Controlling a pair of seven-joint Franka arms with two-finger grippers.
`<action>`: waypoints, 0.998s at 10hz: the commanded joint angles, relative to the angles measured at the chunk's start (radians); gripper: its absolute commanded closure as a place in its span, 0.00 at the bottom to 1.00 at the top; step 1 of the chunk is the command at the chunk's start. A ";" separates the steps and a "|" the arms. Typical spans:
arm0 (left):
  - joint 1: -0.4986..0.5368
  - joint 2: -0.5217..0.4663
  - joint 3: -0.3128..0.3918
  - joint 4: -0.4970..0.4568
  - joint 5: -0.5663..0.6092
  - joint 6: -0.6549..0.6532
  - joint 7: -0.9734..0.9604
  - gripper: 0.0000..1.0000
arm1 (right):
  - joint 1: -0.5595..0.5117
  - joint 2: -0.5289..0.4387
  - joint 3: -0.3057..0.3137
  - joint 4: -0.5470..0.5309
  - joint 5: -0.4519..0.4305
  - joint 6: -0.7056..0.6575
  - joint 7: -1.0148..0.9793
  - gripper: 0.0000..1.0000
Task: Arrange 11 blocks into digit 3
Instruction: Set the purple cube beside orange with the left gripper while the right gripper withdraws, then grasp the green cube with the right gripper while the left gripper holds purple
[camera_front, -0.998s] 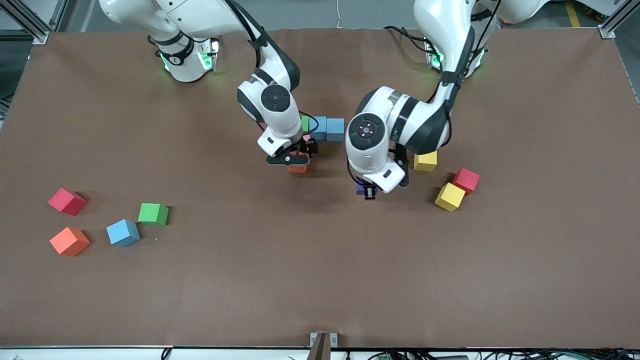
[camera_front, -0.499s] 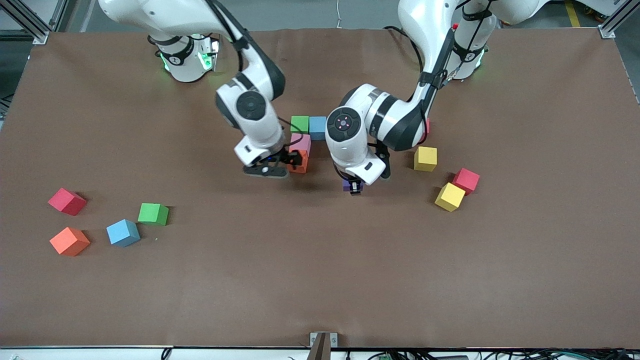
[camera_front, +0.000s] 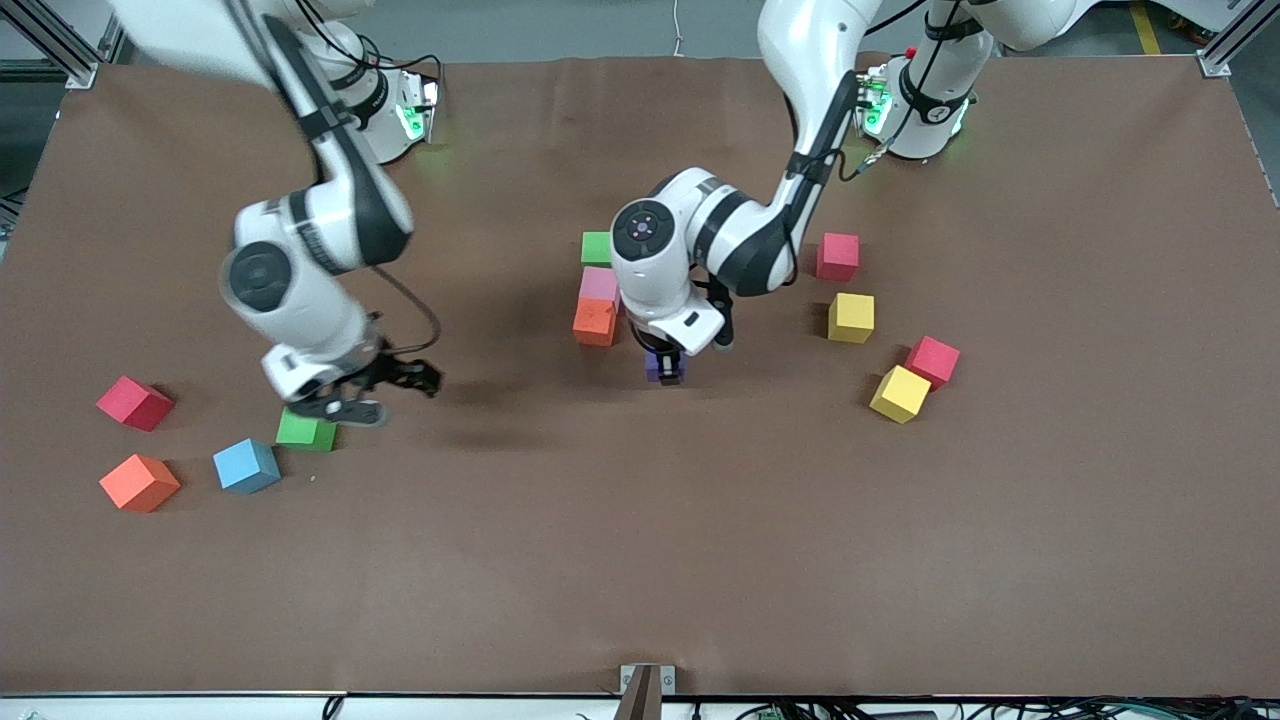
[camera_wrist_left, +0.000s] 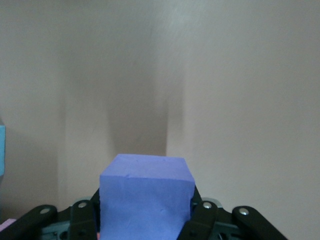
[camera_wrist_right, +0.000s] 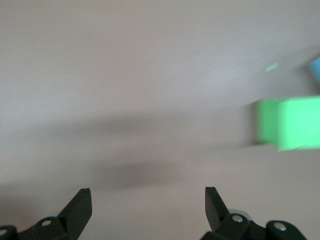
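No legible writing or containers observed. The left gripper (camera_front: 667, 368), at frame centre, pinches the purple block (camera_wrist_left: 146, 197) above the table (camera_front: 640, 560), just beside the orange block (camera_front: 596, 322). The pink block (camera_front: 599, 284) and a green block (camera_front: 597, 247) line up directly above the orange one. The right gripper (camera_front: 385, 392), jaws spread and empty, hangs over a second green block (camera_front: 304, 431) at centre-left.

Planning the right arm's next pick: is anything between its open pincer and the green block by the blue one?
Nothing visible. The right pincer, open and empty, hangs beside the green block; only bare table lies between them.
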 joint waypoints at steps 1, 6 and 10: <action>-0.038 0.040 -0.001 0.011 0.012 0.048 -0.052 0.87 | -0.141 0.003 0.021 -0.022 -0.010 0.036 -0.193 0.00; -0.087 0.086 -0.004 0.011 0.012 0.091 -0.094 0.87 | -0.209 0.130 0.017 -0.017 -0.125 0.177 -0.250 0.00; -0.101 0.086 -0.010 0.011 0.010 0.091 -0.121 0.87 | -0.229 0.164 0.016 0.015 -0.165 0.192 -0.250 0.00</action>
